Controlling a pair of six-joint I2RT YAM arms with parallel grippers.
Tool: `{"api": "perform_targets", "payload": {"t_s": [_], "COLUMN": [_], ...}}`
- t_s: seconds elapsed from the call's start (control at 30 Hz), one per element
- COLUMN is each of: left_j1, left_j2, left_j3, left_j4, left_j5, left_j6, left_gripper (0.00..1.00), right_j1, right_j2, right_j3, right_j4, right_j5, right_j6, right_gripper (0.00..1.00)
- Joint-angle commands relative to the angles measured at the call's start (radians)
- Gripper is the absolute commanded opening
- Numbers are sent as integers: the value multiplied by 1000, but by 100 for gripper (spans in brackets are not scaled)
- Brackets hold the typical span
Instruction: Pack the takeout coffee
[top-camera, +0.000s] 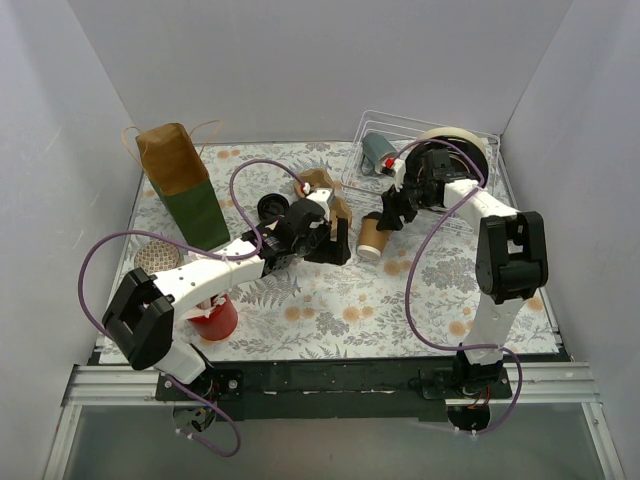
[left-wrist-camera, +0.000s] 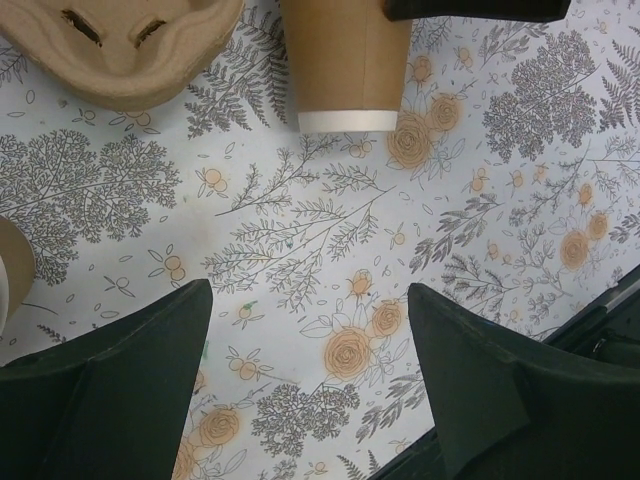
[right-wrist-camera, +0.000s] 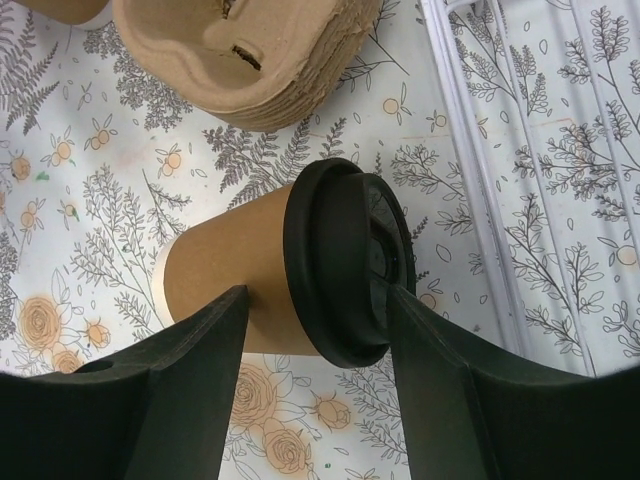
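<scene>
Cup (top-camera: 372, 237) lies tilted mid-table, just beside the pulp carrier (top-camera: 322, 190), at the right gripper (top-camera: 390, 213). Left wrist: left gripper (left-wrist-camera: 310, 320) spread wide over floral cloth (left-wrist-camera: 300, 200), holding nothing. Right wrist: 2 fingers (right-wrist-camera: 440, 400) are closing on the cup at its black lid (right-wrist-camera: 345, 260)

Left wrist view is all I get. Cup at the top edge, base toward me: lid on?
Observer: Yes. The right wrist view shows the cup capped with a black lid.
Operator: Black shape beside it, top right?
Observer: That's the right gripper, closing on the cup at the lid end.
Operator: Is there a bag to pack into?
Observer: A paper bag stands upright at the far left. Only the top view shows it.
</scene>
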Motion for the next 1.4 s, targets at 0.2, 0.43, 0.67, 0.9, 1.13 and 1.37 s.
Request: {"api": "perform_targets", "payload": {"t_s": [0.2,0.43,0.67,0.9,1.13,1.37], "left_j1": [4,4,7,13,24,39], "left_j2": [-18,-54,-86,-89,-176,-149], "left_j3": [24,12,29,113,46,35], "left_j4": [11,-11,-44,-152,-32,3], "left_j5": [-47,-141,-168,-155,-14,115], "left_j6": [29,-21,-84,-193,-262,-210], "left_gripper": [78,78,78,77,77,73], "right_j1": [-24,-1,86,315,546,597], "right_j2": [-38,-211,-424,-688,-966,-1199], "right_j3": [-30,-211,-356,-538,-762,-942], "right_j4": [73,230,337,375,466,642], "right_j5": [-42,14,192,548,786,733], "right_j6": [4,64,117,53,-76,-464], "right_gripper": [50,34,28,28,28,25]}}
